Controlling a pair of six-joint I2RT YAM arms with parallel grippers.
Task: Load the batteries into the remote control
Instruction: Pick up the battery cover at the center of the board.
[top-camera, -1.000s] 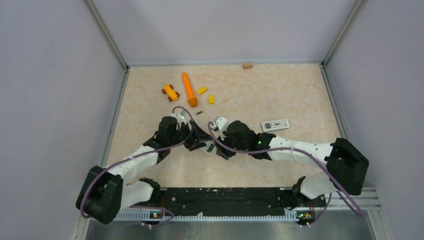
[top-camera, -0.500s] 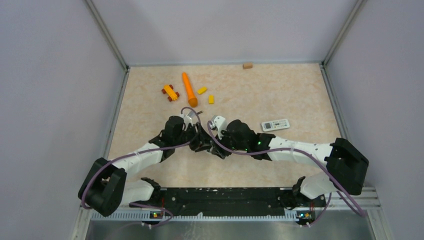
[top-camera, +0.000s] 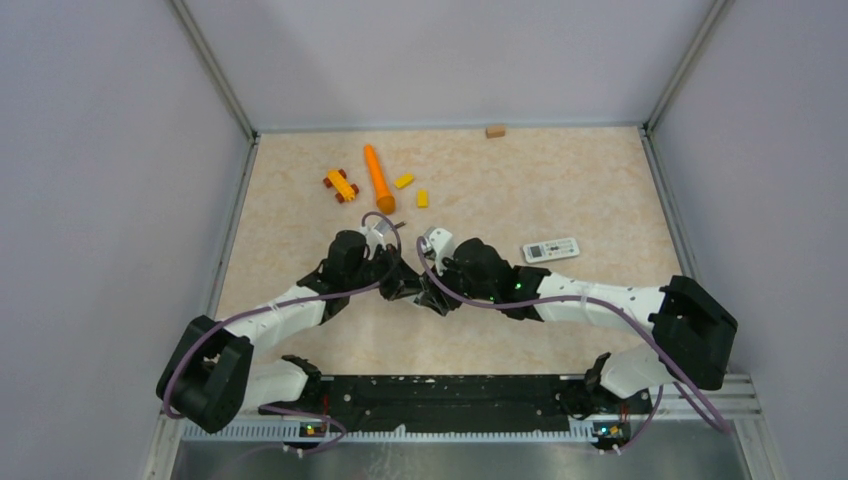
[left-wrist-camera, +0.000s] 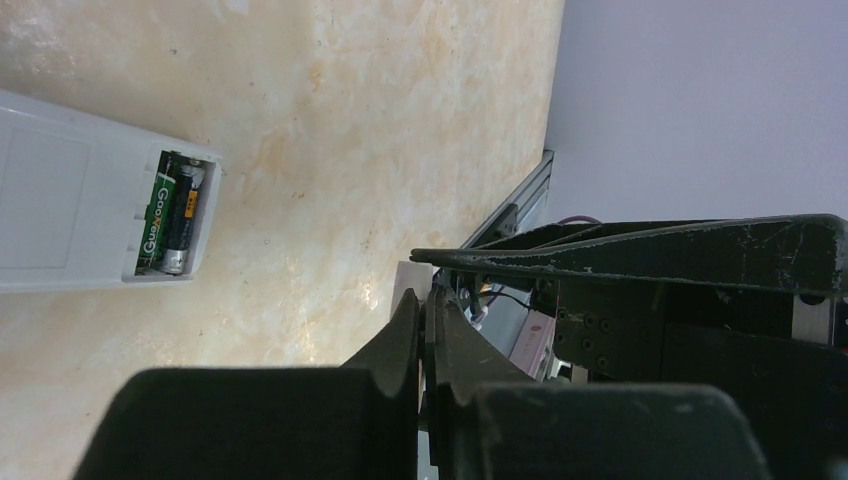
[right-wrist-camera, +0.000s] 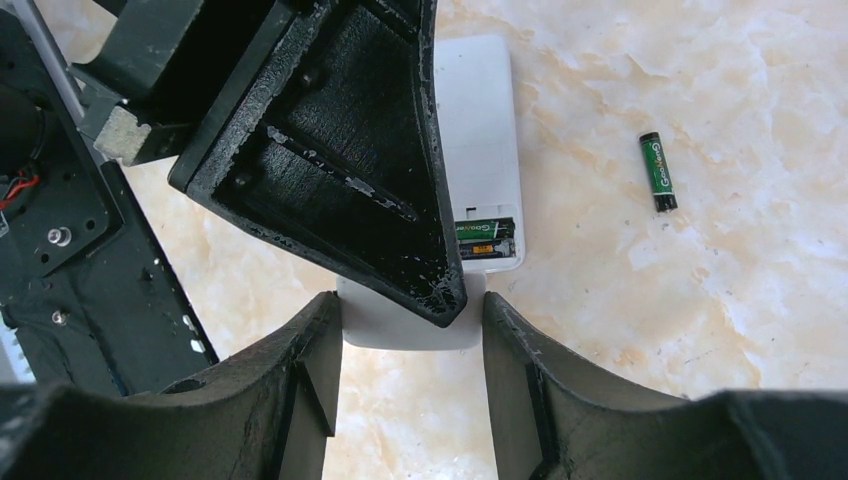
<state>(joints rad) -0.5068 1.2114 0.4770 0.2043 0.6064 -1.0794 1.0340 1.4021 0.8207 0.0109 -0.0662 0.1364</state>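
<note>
Both angled inward, left gripper clenched on white panel, right gripper clasps it too.

I have both arms reaching in toward the middle of the table. My left arm runs up and right from its base. My right arm runs up and left, and the two wrists nearly meet. My left gripper is closed, its two fingers pinching a thin white piece between them. My right gripper stands part-way apart, with the same white piece spanning the gap from one finger to the other. From the right wrist I see the left gripper's black fingers coming in from the upper left, their tip sitting right between my right fingertips.
</note>
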